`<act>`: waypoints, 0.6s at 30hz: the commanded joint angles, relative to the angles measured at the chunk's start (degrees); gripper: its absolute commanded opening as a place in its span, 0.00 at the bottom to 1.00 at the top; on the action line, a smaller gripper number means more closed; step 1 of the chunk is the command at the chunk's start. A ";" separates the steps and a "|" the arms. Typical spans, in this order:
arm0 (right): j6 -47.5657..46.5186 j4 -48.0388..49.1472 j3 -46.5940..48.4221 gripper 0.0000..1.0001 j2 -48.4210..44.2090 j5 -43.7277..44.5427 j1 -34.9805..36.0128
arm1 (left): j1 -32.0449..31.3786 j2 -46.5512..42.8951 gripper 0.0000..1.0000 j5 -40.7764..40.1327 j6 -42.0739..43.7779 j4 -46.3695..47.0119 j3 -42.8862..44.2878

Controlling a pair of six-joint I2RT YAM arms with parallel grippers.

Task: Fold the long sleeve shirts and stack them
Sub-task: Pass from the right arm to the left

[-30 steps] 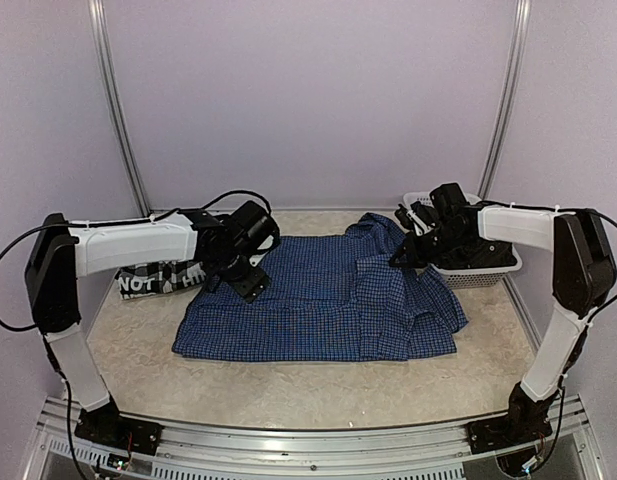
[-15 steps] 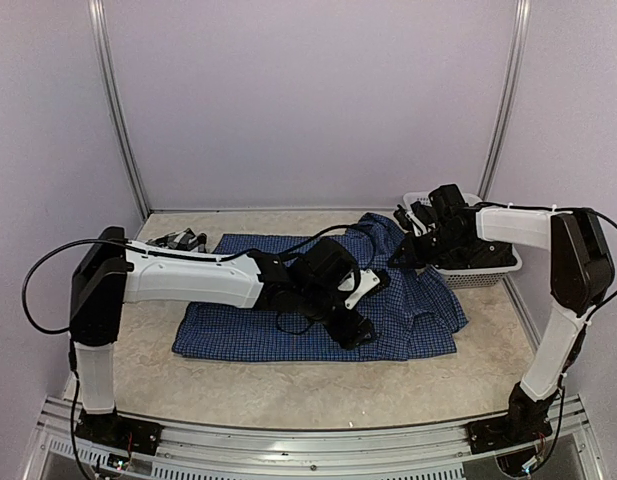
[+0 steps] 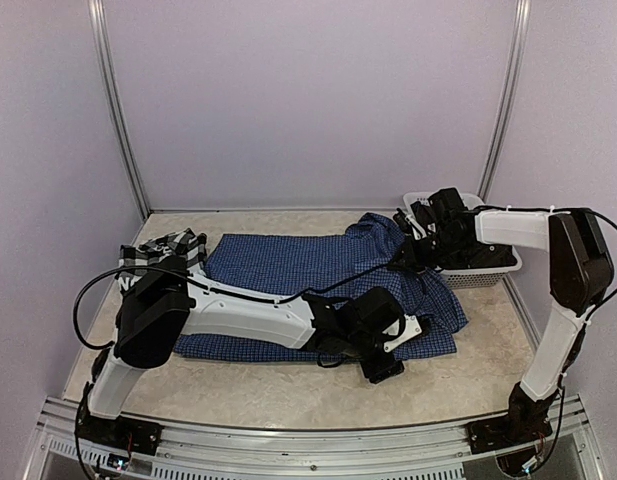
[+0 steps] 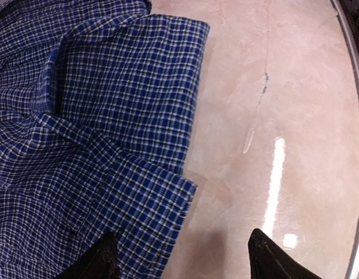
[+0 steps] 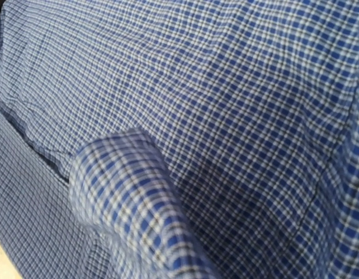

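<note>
Top external | left gripper (image 3: 386,362) is seen open, jaws spread at 5 o'clock corner of blue shirt (image 3: 288,270) | blue shirt is spread mid-table | right gripper (image 3: 406,258) is clamped on its raised 2 o'clock fold | plaid shirt (image 3: 171,246) is bunched at 10 o'clock

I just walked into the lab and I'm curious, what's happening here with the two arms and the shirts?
The left arm stretches across the blue shirt, which lies spread out, its jaws open over the shirt's near right corner. The right arm has its jaws shut, seemingly pinching bunched cloth at the far right, by the white basket. The plaid shirt sits crumpled at the far left.
</note>
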 commanded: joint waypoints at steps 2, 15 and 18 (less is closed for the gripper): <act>-0.08 1.23 -1.69 0.01 0.62 -1.05 -0.67 | -0.36 2.49 0.67 -9.10 4.79 1.38 2.53; -0.41 1.38 -2.03 0.01 0.91 -1.44 -0.72 | -0.44 4.34 0.28 -8.98 6.55 1.77 2.91; -0.32 1.26 -1.87 0.01 1.32 -1.51 -0.65 | -0.22 4.05 0.24 -7.18 6.15 1.38 2.80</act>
